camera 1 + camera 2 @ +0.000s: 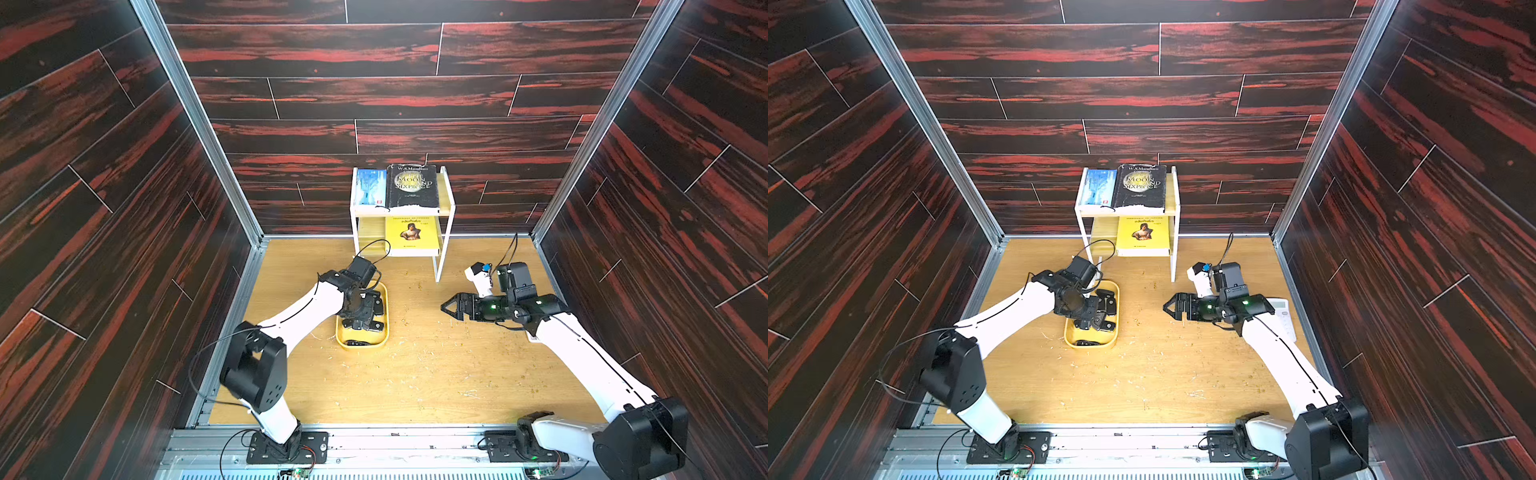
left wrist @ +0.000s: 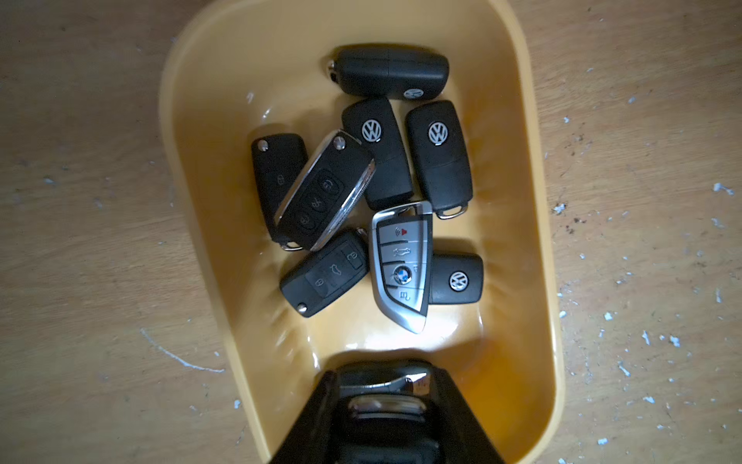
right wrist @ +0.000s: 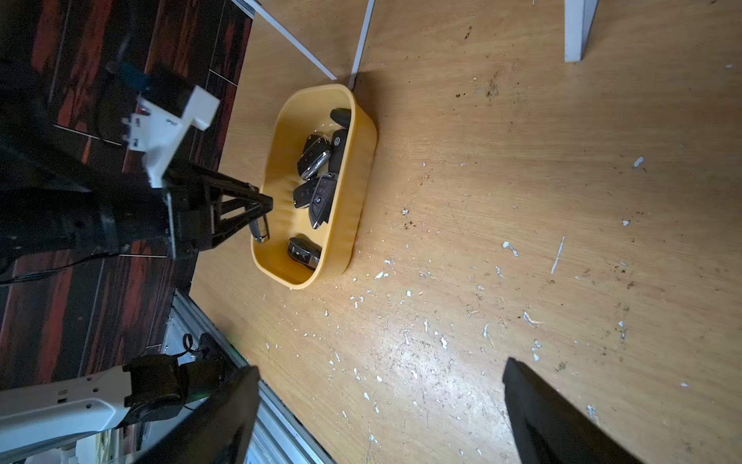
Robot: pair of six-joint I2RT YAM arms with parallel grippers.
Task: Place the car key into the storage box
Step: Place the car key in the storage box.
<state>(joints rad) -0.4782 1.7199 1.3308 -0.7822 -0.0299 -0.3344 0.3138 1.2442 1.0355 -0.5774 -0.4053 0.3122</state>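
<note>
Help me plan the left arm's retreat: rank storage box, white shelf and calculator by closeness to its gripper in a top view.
1. storage box, under the left gripper and its car key.
2. white shelf, behind it.
3. calculator, far right side.

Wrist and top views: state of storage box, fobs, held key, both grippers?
storage box, upright on table, open-topped.
key fobs, loose inside it, some overlapping.
car key, gripped, hanging over the box, not released.
left gripper, shut on car key.
right gripper, open, empty.
</note>
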